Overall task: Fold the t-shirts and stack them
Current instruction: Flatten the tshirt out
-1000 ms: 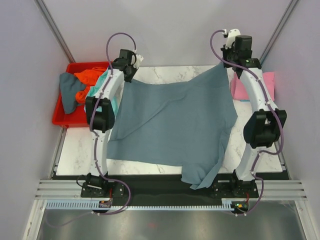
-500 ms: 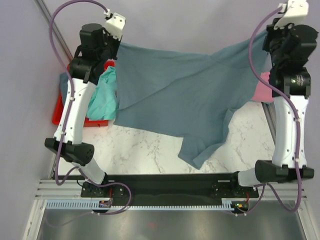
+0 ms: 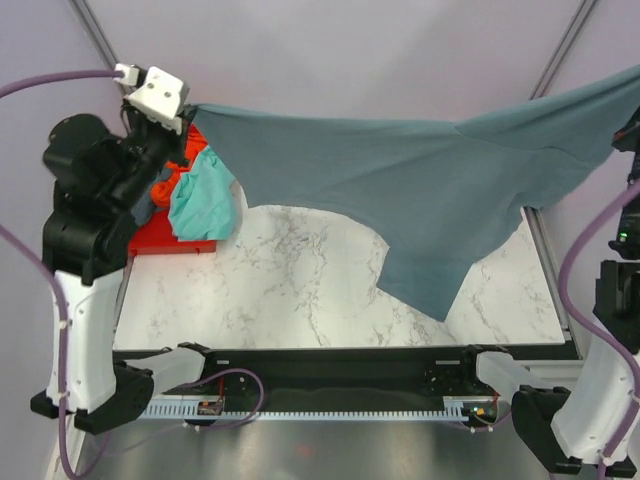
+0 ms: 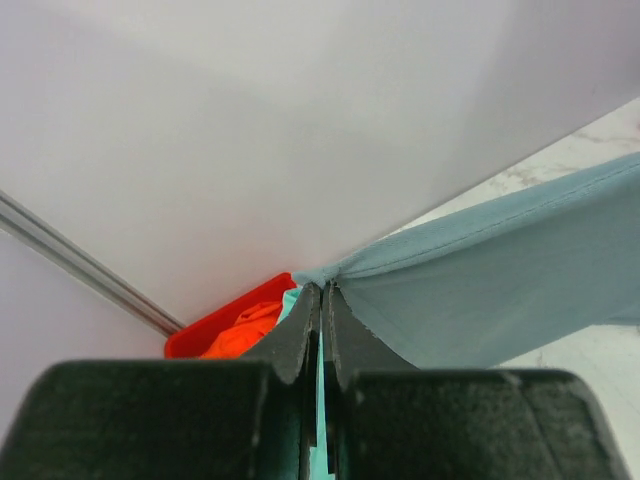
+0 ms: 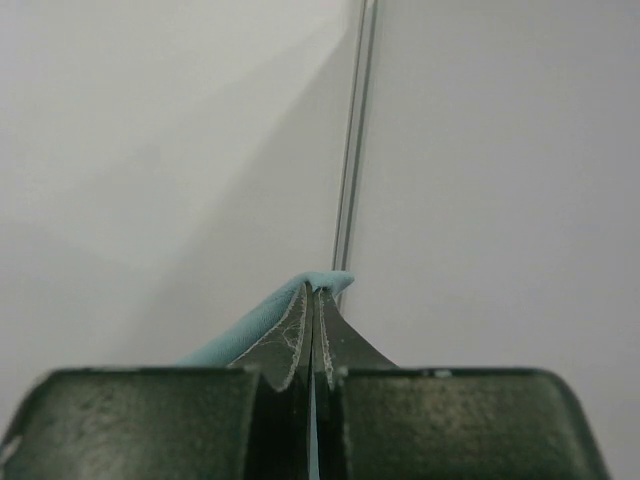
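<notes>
Blue-grey plain t-shirt (image 3: pixel 400 190) hangs between left gripper (image 4: pixel 322 292) and right gripper (image 5: pixel 312 295).

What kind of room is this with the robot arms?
Probably a robot test booth, not a home: plain walls on metal posts, a marble-look table, left claw and right claw holding up a blue-grey t-shirt.

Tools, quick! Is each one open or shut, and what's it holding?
Left tool: shut, holding the blue-grey shirt.
Right tool: shut, holding the same shirt.
</notes>
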Action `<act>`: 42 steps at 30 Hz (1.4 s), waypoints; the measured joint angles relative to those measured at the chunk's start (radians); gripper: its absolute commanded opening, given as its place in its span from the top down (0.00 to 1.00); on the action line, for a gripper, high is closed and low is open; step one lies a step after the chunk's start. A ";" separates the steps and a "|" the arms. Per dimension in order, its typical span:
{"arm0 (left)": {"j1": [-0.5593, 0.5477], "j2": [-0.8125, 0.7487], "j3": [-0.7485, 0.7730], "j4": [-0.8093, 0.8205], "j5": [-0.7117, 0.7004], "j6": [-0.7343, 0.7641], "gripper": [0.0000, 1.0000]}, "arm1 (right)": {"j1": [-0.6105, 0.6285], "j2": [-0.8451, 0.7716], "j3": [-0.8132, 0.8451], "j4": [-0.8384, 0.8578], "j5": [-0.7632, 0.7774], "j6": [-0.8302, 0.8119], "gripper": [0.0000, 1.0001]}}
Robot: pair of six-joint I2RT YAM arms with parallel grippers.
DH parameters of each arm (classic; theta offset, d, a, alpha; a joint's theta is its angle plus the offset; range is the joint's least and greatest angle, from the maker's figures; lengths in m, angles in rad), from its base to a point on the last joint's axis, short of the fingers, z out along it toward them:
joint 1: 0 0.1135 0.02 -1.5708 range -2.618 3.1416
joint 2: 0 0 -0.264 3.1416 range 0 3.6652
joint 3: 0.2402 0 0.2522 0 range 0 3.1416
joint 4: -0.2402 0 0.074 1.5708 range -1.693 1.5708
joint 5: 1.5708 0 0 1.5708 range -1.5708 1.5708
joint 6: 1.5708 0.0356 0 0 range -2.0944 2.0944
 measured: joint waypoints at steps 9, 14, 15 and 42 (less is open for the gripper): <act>0.000 -0.074 0.206 -0.003 0.120 0.000 0.98 | 0.001 0.063 0.372 -0.023 0.027 -0.082 1.00; 0.000 -0.019 0.334 0.033 0.129 0.006 0.98 | 0.021 0.106 0.414 0.079 0.039 -0.156 1.00; 0.000 -0.009 0.338 0.040 0.126 0.011 0.98 | 0.023 0.121 0.409 0.097 0.039 -0.161 1.00; 0.000 0.393 0.058 -0.011 -0.058 0.014 0.98 | 0.000 0.805 0.294 -0.078 -0.111 0.005 1.00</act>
